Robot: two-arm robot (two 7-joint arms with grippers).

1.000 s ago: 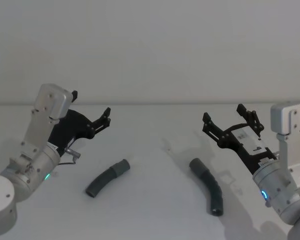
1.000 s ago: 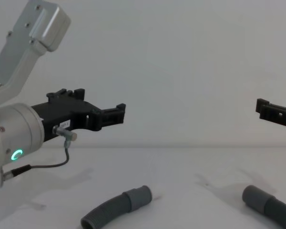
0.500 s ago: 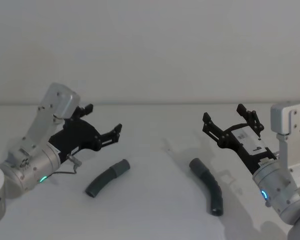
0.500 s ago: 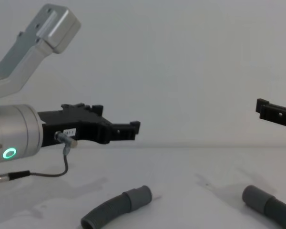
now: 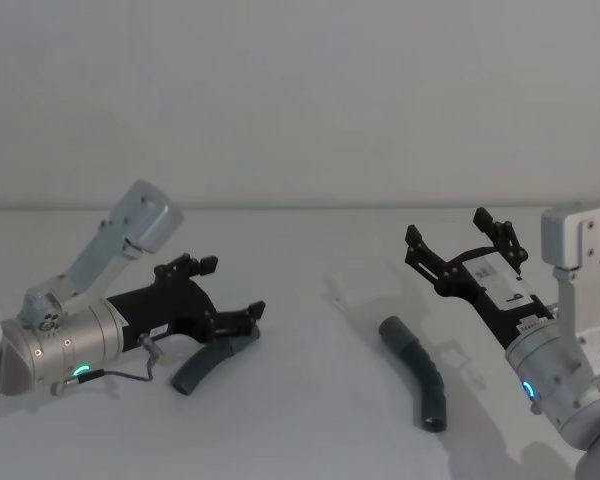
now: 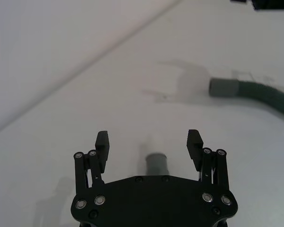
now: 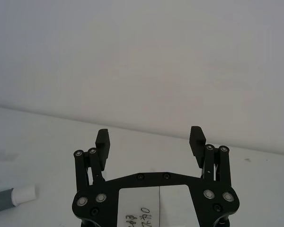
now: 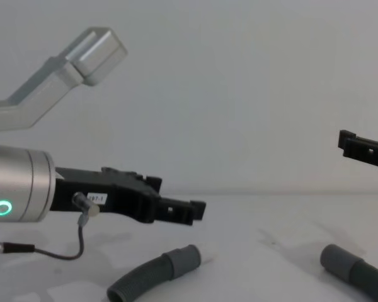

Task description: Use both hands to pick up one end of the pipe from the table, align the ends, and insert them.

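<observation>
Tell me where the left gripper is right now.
In the head view, the left gripper is on the left side of the table, open and hovering just above the grey cuff of the left pipe piece, not touching it.

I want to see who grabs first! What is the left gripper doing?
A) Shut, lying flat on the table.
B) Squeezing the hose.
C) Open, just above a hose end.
C: the left gripper is open and hangs above the hose cuff, which lies untouched on the table.
</observation>
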